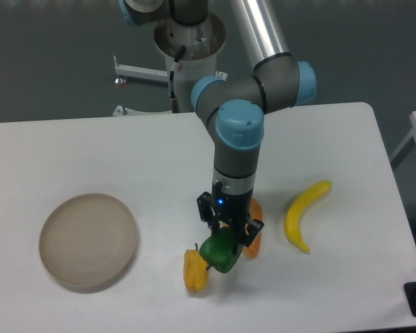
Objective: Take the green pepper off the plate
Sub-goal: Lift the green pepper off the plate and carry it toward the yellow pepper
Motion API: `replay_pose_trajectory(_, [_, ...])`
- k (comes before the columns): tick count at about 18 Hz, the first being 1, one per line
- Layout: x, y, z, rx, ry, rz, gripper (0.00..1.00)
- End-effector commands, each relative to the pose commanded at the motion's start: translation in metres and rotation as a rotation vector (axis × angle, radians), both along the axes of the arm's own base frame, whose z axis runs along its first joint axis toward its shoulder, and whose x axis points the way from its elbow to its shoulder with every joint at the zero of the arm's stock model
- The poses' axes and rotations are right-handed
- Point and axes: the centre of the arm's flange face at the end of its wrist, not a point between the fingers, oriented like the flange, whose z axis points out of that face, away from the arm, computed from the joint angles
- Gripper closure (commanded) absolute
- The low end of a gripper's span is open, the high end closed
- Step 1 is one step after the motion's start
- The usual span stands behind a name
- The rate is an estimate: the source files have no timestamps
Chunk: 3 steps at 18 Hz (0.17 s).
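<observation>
Green pepper (220, 252) off plate (89, 241), gripped in claw (229, 239).

Counted contents of the white worktop (90, 146): one plate (89, 241), near the left edge; two peppers, namely one green pepper (220, 252) and one yellow-orange pepper (194, 270), both near the front edge; one orange wedge-shaped item (254, 229), largely hidden behind the arm; one banana (304, 214), toward the right edge. One robot arm (239, 139) with one gripper (229, 232).
</observation>
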Motion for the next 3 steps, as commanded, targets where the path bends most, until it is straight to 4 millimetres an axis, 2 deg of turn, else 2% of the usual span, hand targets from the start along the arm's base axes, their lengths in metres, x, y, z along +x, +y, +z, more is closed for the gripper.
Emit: replay_pose_trajectory(3, [-0.0036, 0.0039, -0.0079, -0.01, 0.0, 0.002, 0.67])
